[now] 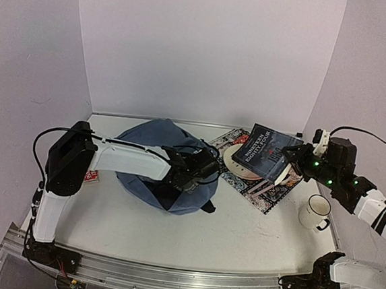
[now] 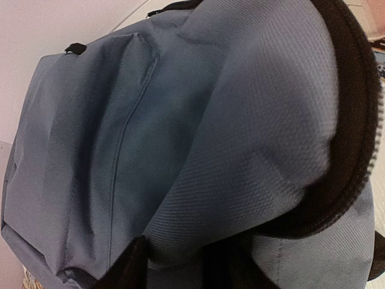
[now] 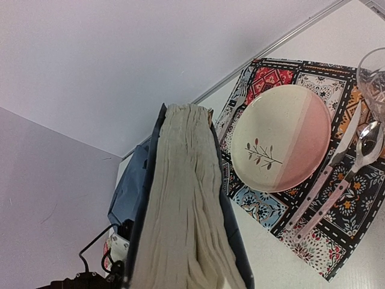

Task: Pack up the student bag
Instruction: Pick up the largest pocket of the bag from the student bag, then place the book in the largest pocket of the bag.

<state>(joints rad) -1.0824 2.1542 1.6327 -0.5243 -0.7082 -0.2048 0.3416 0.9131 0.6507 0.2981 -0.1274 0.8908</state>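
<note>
On the white table (image 1: 238,243), left of centre, sits the large soft grey-blue fabric backpack (image 1: 155,155) with black straps. It is slumped, and one black strap end pokes out at its near right edge. The left gripper (image 1: 201,169) is down at the backpack's right side, at the dark opening. The left wrist view is all bag cloth plus the black zipper rim (image 2: 355,150). A fold of cloth runs down between dark shapes at the bottom edge (too dark to read as fingers), so I cannot tell whether this claw is pinched on the fabric or apart.

The right gripper (image 1: 288,159) is clamped on a dark-covered paperback book (image 1: 268,153) with pale lettering. The book is held tilted in the air, to the right of the backpack and not touching it. Its cream page edge (image 3: 186,205) shows in the lower middle of the right wrist view.

Below the book lies a multicoloured patterned fabric placemat (image 1: 264,195). On the mat:
- a round cream-and-pink ceramic plate (image 3: 280,141) with a sprig motif
- a pale-handled knife and spoon (image 3: 337,180) just beside the plate
- a clear glass (image 3: 373,72) beyond the knife and spoon

A white ceramic mug (image 1: 315,211) stands on the table right of the mat, apart from it. A small red-and-white flat item (image 1: 92,176) lies by the left arm, partly hidden.
</note>
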